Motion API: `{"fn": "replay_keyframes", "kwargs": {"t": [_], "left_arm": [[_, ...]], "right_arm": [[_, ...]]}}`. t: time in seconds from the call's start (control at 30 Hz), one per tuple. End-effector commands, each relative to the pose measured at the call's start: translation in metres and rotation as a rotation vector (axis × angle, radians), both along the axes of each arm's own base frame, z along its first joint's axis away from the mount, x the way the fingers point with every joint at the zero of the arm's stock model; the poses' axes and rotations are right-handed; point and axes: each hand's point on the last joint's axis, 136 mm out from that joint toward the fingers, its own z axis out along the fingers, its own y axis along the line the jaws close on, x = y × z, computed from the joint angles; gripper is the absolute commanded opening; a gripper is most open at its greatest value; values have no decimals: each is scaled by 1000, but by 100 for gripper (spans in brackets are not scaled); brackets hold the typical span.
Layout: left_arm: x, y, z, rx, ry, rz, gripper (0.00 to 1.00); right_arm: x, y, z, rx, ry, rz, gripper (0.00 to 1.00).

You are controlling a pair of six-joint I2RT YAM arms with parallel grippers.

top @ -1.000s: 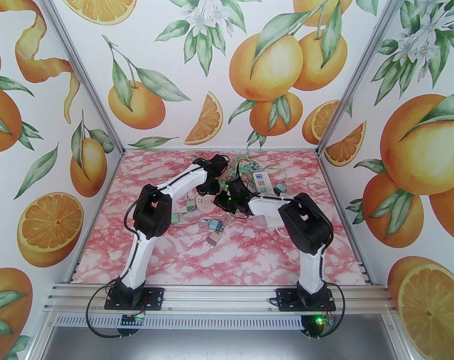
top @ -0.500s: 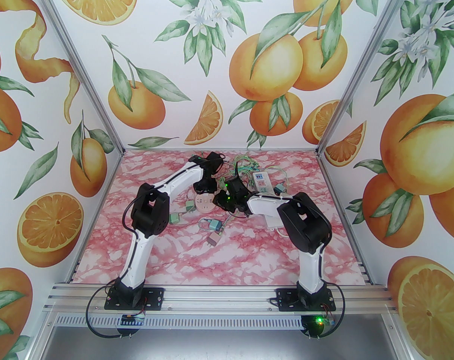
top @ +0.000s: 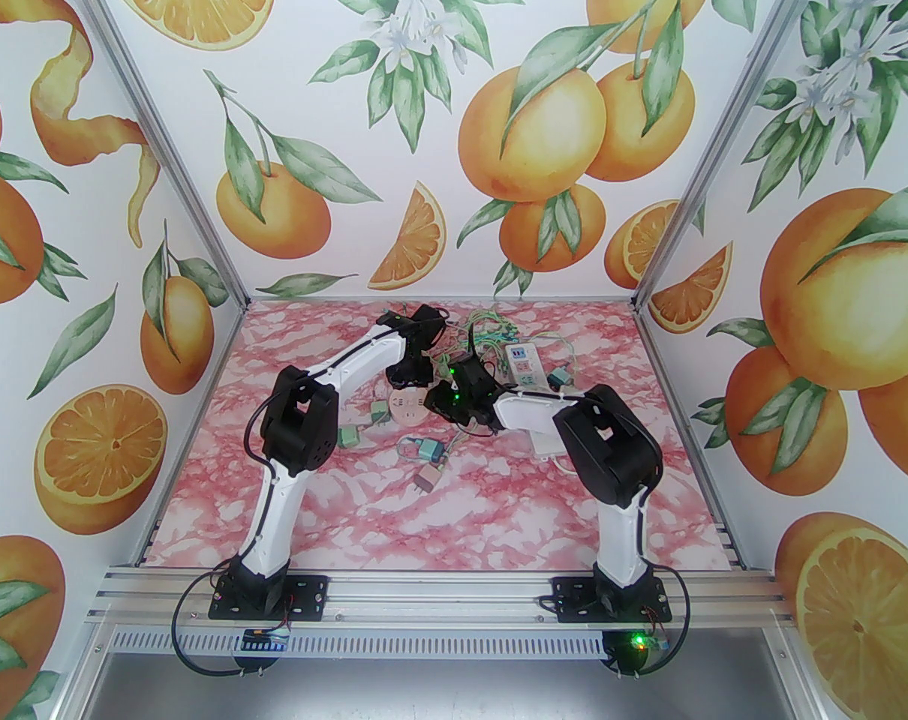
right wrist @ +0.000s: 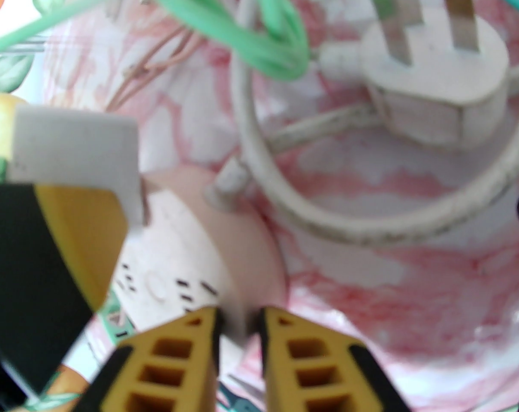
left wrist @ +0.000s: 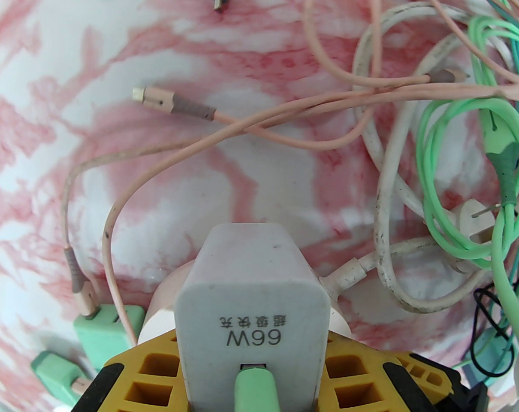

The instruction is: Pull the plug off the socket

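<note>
1. Gripping the white plug (left wrist: 251, 281), a square charger block marked 66W, the left gripper (left wrist: 253, 352) has its yellow fingers (left wrist: 156, 371) clamped on the block's two sides
2. The plug stands upright on the round pale-pink socket (left wrist: 163, 303), near the middle of the pink marbled table (top: 424, 507); whether its pins are fully seated I cannot tell
3. A green cable (left wrist: 253, 386) comes out of the port in the plug's near face and passes between the left fingers
4. The right gripper (right wrist: 240, 318) sits low at the socket's edge, with the rim between its two yellow fingers (right wrist: 186, 350); there is little room on either side, and the blur hides whether they press the rim or stand just off it
5. A grubby white cord (left wrist: 384, 187) leaves the socket's side and loops round to a three-pin plug (right wrist: 435, 80) lying pins-up just beyond
6. A pink cable (left wrist: 285, 110) crosses the table on the far side of the socket, and its strands run into a tangle of green leads
7. Two green adapters (left wrist: 107, 333) lie just beside the socket on the left
8. A white power strip (top: 523, 364) lies beyond the right wrist
</note>
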Motion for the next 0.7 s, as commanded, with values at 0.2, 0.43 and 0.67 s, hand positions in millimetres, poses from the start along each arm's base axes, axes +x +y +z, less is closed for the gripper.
{"fn": "replay_keyframes", "kwargs": {"t": [0.2,0.43,0.67], "left_arm": [[15,-32,28,-226,-46,182,0],[18,-31,26,-200,-45,188,0],[14,-25,26,-161,-36,158,0]], "right_arm": [[-8,-6,-1,12,-74,-56,56],[-4,7,-3,-76,-263,-61,58],[-4,3,-36,-191,-269,-48,52]]}}
